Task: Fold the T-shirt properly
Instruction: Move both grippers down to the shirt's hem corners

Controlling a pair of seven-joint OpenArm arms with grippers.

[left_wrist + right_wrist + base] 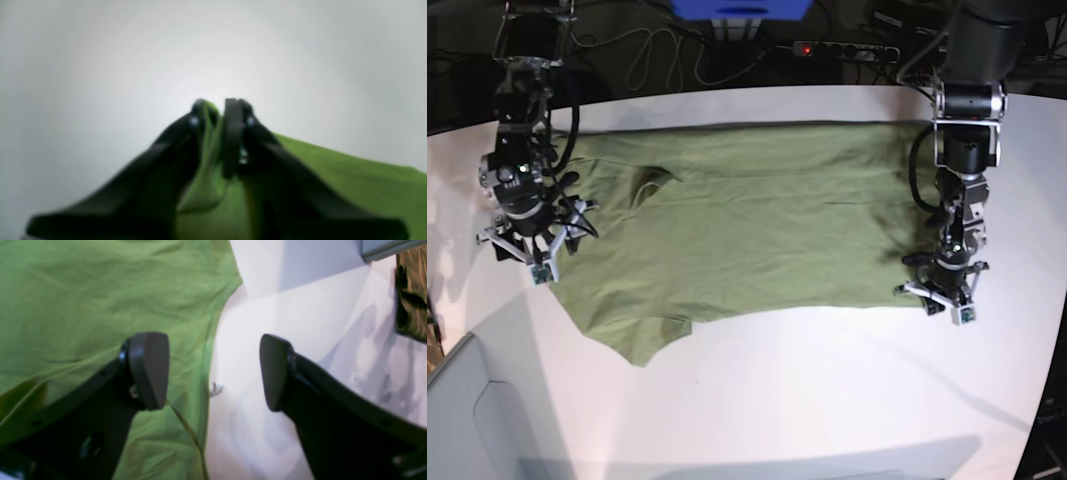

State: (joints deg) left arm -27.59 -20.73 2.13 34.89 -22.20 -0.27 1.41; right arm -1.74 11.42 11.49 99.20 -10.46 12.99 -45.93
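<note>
T-shirt (pixel 206 166) pinched in left tool (pixel 217 106)

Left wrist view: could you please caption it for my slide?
Left gripper pinching a fold of the green T-shirt above the white table.

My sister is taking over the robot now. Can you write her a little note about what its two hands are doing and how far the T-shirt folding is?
Left gripper: shut on the T-shirt, pinching a bunched bit of green cloth at the shirt's edge.
Right gripper: open, holding nothing, one finger over the cloth and one over the bare white table, straddling the shirt's edge.
T-shirt: far side folded over onto the rest, a few wrinkles.
Done: shirt laid out, far side folded over, one edge gripped.
Left: right gripper has to grab its side, then the remaining folds.
</note>
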